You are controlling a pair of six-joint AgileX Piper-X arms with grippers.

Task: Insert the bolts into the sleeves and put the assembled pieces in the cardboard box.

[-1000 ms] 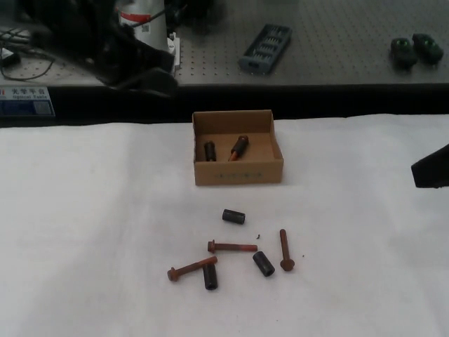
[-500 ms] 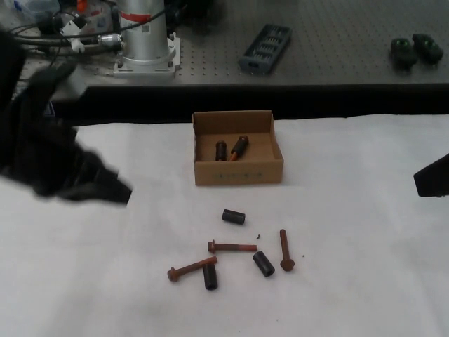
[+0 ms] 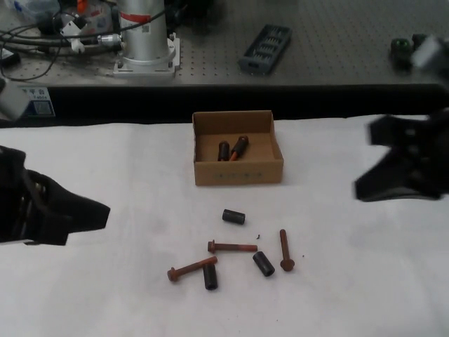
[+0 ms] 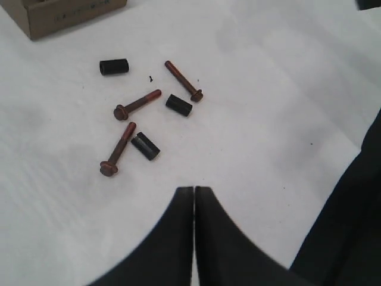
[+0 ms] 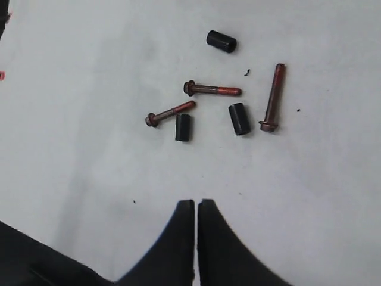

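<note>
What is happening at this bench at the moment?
The job of the two robot arms is to put bolts into sleeves and box them. Right now neither holds anything: the left gripper and the right gripper are both shut, above the white cloth. Three bolts and three sleeves lie loose on it. Two pieces, apparently assembled, lie in the cardboard box.

The bench (image 3: 105, 295) is covered by a white cloth. 1 cardboard box (image 3: 238, 172) stands at mid-width, toward the far edge. Nearer the front edge lie 3 loose bolts (image 3: 233, 246) and 3 black sleeves (image 3: 264, 263), clustered together, 1 sleeve lying closest to the box.
</note>
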